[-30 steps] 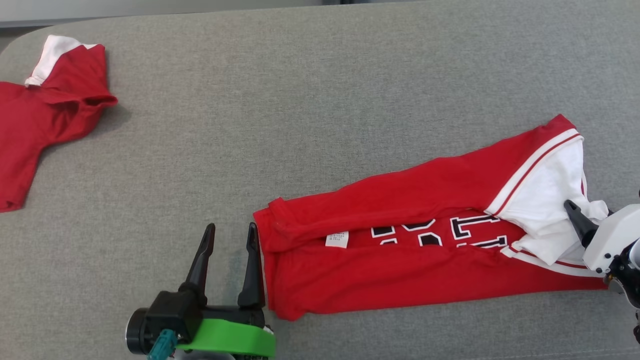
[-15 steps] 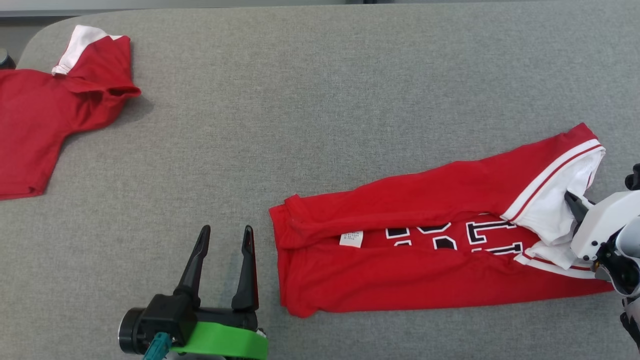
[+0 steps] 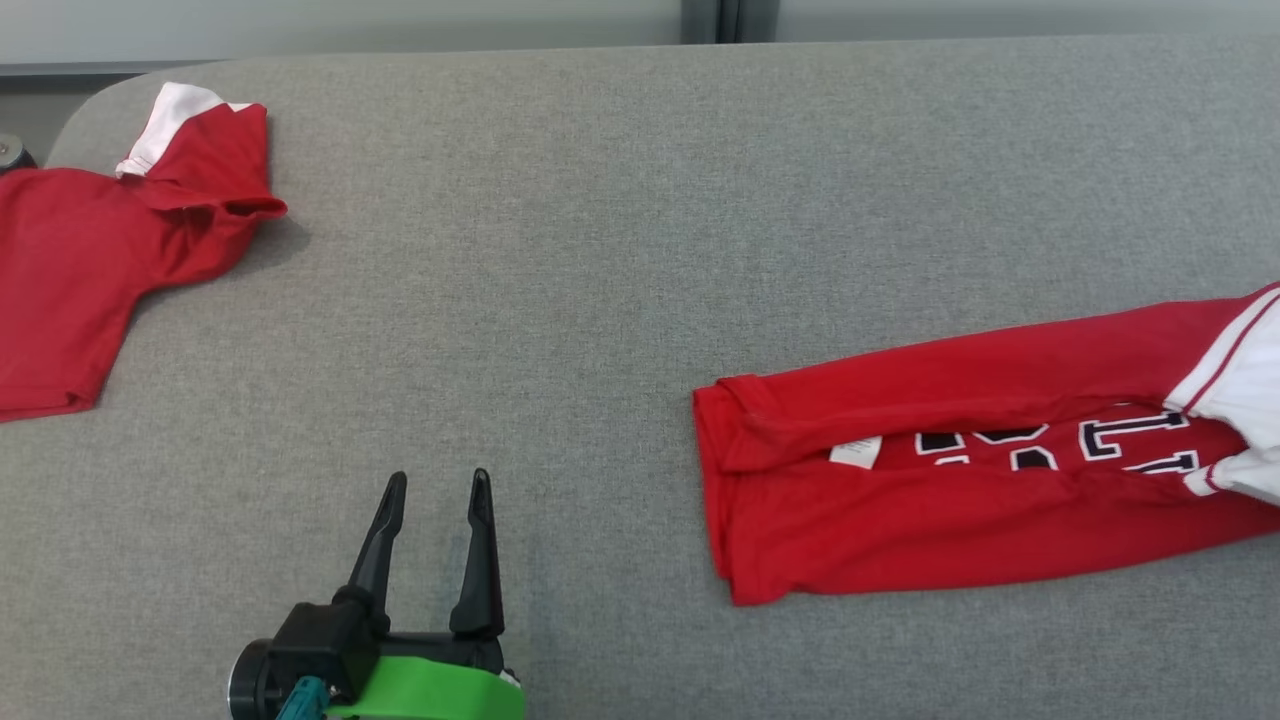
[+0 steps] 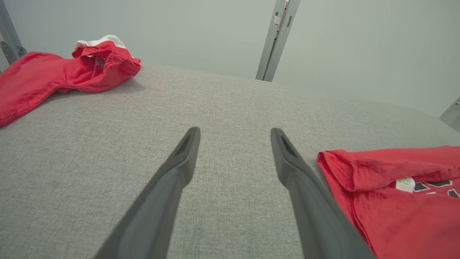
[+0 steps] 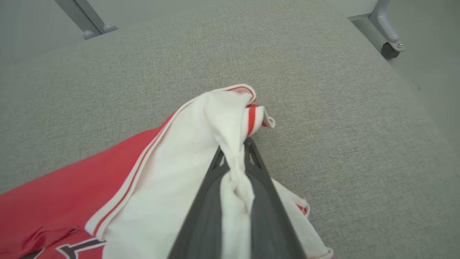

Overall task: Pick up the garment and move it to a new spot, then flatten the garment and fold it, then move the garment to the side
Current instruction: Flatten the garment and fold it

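– Red garment (image 3: 950, 520), folded in from both long edges into a narrow band, lies flat at the right of the grey cloth-covered table (image 3: 620, 230). Its far end runs off the right edge of the head view. Which step would that be?
– Probably the folding, still under way. The fold looks only part made, and the right gripper (image 5: 237, 153) is clamped tight on the bunched white end (image 5: 222, 122) of the garment, as the right wrist view shows. That reads as a hold to fold that end over.
– And the left gripper (image 3: 437, 485)?
– Its fingers stand apart and hold nothing. It sits low over bare table, to the left of the garment's red hem and not touching it.
– What does the next move call for?
– A lift and fold of the white end over the band, most likely. Only one end is held, so the band could skew or its flaps could open. Black-and-white lettering (image 3: 1060, 450) and a small white label (image 3: 856, 452) show in the gap between the flaps.
– Anything else about?
– Another red shirt (image 3: 90, 270) lies rumpled at the table's far left, well apart.
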Available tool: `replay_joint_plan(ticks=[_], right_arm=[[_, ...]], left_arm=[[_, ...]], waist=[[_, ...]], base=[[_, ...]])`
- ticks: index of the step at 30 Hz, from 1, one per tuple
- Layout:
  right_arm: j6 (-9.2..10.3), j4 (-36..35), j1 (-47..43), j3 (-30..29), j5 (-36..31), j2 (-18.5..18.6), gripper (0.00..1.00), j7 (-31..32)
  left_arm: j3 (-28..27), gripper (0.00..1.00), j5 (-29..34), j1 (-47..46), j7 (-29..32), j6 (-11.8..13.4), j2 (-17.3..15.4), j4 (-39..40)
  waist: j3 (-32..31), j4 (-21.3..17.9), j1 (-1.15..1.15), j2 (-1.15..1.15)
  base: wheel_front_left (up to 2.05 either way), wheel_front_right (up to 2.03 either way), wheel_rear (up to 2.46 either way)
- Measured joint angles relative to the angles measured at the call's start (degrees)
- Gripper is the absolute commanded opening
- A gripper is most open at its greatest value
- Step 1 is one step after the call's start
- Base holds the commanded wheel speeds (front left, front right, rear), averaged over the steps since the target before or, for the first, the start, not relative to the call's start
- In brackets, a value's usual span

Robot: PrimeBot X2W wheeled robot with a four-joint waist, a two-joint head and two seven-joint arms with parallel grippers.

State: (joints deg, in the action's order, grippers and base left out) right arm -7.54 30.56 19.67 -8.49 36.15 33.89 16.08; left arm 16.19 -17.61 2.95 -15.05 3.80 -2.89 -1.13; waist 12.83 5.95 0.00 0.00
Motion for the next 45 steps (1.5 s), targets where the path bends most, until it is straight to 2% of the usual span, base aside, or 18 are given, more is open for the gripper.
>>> replay_joint_plan(ticks=[5,8,10,14,16,22,26,31,38,39,40,41,45], right_arm=[[0.01,-7.2,-2.4,-1.2,0.9,5.0,0.0,2.6],[0.01,-14.2,-4.0,0.5,1.7,5.2,0.0,5.2],[0.04,-19.1,-5.2,2.0,2.2,4.1,0.0,7.3],[0.03,-28.4,-8.7,6.6,1.7,-0.9,0.0,12.4],[0.03,-30.8,-9.7,8.4,0.3,-4.4,0.0,13.8],[0.07,-30.7,-11.0,14.3,-5.5,-16.5,0.0,14.4],[0.05,-28.1,-11.2,17.0,-8.4,-22.1,0.0,12.4],[0.05,-25.2,-11.2,18.4,-11.0,-25.6,0.0,10.3],[0.07,-21.6,-10.1,20.3,-12.9,-28.0,0.0,7.3],[0.05,-21.4,-10.0,20.6,-12.8,-28.3,0.29,6.7],[0.05,-21.2,-10.0,20.9,-12.8,-28.5,0.76,6.1],[0.05,-21.0,-10.0,21.3,-12.7,-28.7,1.0,5.3],[0.05,-21.9,-10.1,23.2,-11.2,-29.1,1.0,3.1]], left_arm=[[0.0,1.0,-0.9,0.3,0.0,0.0,0.0,-0.7],[0.0,1.0,-1.2,0.6,0.0,0.0,0.0,-1.0],[0.0,1.0,-1.6,0.8,0.0,0.2,0.0,-1.0],[0.4,1.0,-2.0,1.0,0.0,0.5,0.0,-0.9],[0.5,1.0,-2.4,1.1,0.0,0.6,0.0,-1.0],[0.9,1.0,-2.6,1.0,0.0,0.7,0.0,-1.2],[1.0,1.0,-2.6,0.9,0.0,0.7,0.0,-1.5],[0.7,1.0,-2.6,0.9,0.0,0.7,0.0,-1.9],[0.5,1.0,-2.6,1.0,0.0,0.8,0.0,-2.2],[0.5,1.0,-2.6,1.1,0.0,0.8,0.0,-2.2],[0.5,1.0,-2.6,1.1,0.0,0.8,0.0,-2.3],[0.5,1.0,-2.6,1.2,0.0,0.8,0.0,-2.4],[0.1,1.0,-2.5,1.5,0.0,0.7,0.0,-2.7]], waist=[[-1.1,-0.1,0.0,0.0],[-1.9,-0.1,0.0,0.0],[-2.4,0.0,0.0,0.0],[-3.4,0.5,0.0,0.0],[-3.5,0.8,0.0,0.0],[-3.6,1.9,0.0,0.0],[-3.7,2.7,0.0,0.0],[-4.4,2.8,0.0,0.0],[-5.0,2.0,0.0,0.0],[-5.1,1.9,0.0,0.0],[-5.3,1.8,0.0,0.0],[-5.5,1.7,0.0,0.0],[-6.2,1.0,0.0,0.0]], base=[[0.0,0.0,0.0],[0.0,0.0,0.0],[0.0,0.0,0.0],[0.0,0.0,0.0],[0.0,0.0,0.0],[0.0,0.0,0.0],[0.0,0.0,0.0],[0.0,0.0,0.0],[0.0,0.0,0.0],[0.0,0.0,0.0],[0.0,0.0,0.0],[0.0,0.0,0.0],[0.0,0.0,0.0]])
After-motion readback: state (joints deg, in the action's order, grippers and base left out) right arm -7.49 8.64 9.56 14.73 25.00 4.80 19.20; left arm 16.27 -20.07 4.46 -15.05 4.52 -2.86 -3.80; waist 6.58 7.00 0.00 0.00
